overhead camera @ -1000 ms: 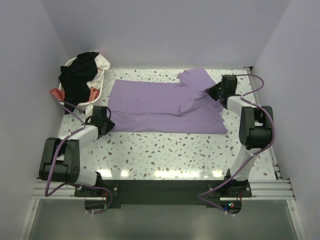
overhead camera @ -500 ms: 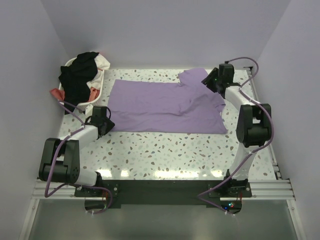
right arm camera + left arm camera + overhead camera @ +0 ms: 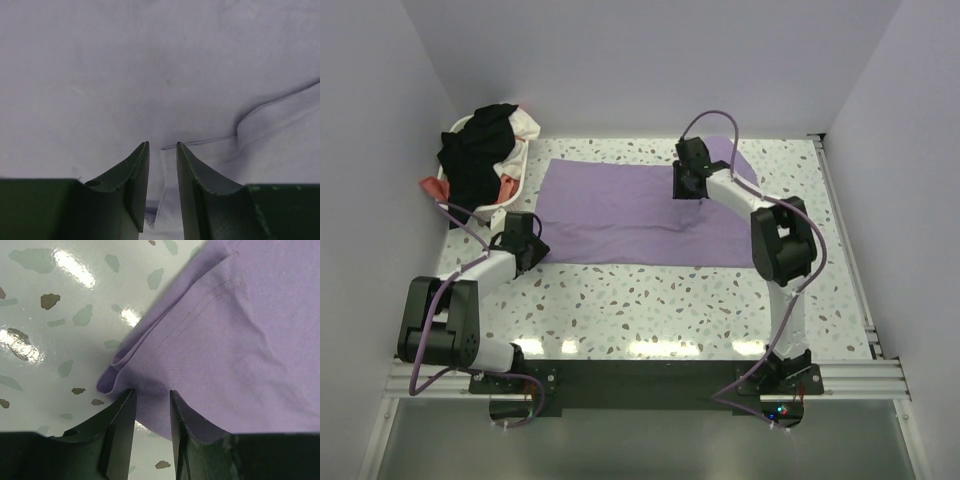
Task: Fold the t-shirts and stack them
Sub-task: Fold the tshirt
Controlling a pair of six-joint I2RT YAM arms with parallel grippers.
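"Purple t-shirt is spread out across the far half of the speckled table, see it? Long side running left to right."

"I see it. What's the left arm doing?"

"It's folded low. Its elbow sits back near the base and the forearm runs out flat, up and to the right. The left gripper is down on the shirt's near-left corner. Up close, that corner is bunched into a small fold, and the left gripper has its jaws part open at the purple cloth's folded edge."

"And the right one?"

"Stretched much further. It rises from its base, bends at the elbow over the shirt's right end, then its forearm slants back towards the left. The right gripper is over the far edge of the shirt, about midway along, with a purple cable looping above the wrist."

"Is it holding anything?"

"Doesn't look so. From the wrist, the right gripper shows a clear gap between the jaws, and a hemmed edge of the shirt lies below it, so it's not clamped on the cloth. There's more purple fabric lying underneath."

"What's in the corner?"

"A white basket at the far left, heaped with other clothes, mostly black, some white and coral. It's just off the shirt's left end."
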